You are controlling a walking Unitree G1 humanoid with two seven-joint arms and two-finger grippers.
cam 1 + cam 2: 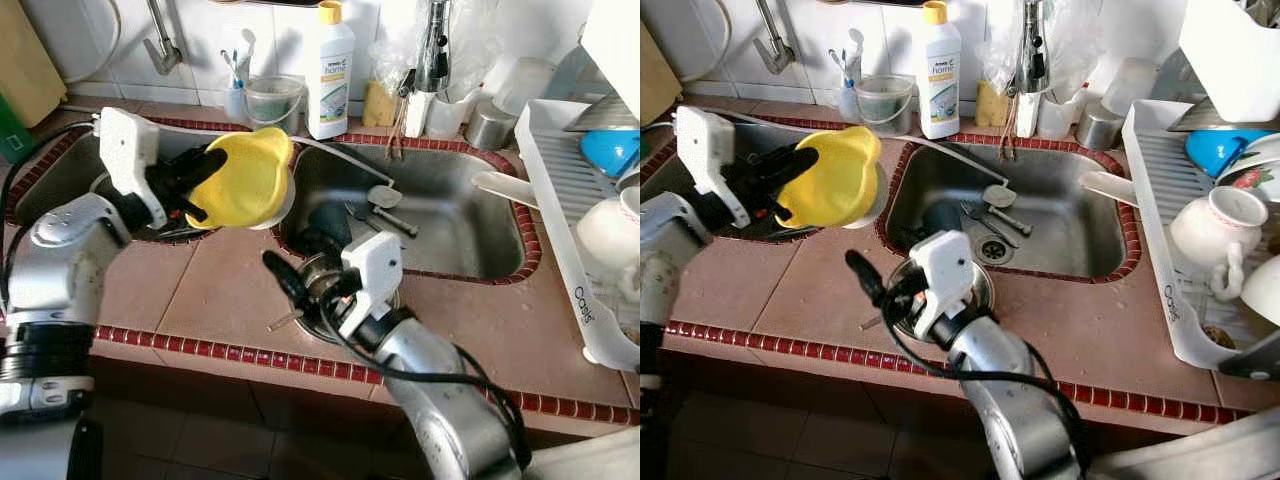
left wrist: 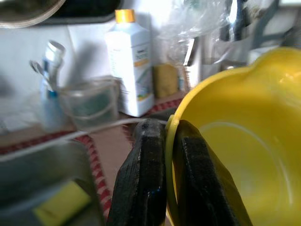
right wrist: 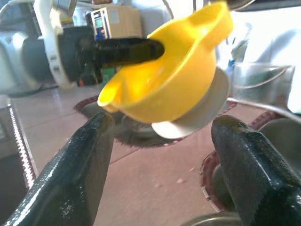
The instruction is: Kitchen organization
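Yellow plastic bowl (image 1: 243, 180) is held tilted above the tiled divider between the two sinks, its rim pinched between the closed fingers of the left gripper (image 1: 200, 183). Below and in front, the right gripper (image 1: 883, 290) is held with fingers spread wide and empty, over a steel pot (image 1: 980, 287) on the counter (image 1: 220, 290). Behind the bowl, a detergent bottle (image 1: 329, 72) and a clear tub (image 1: 272, 99) are ranged along the wall. A dish rack (image 1: 1160, 220) with cups is set at the right.

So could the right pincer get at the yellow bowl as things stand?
Probably yes: the right pincer is open and faces the yellow bowl, held up by the left pincer, with bare counter between.
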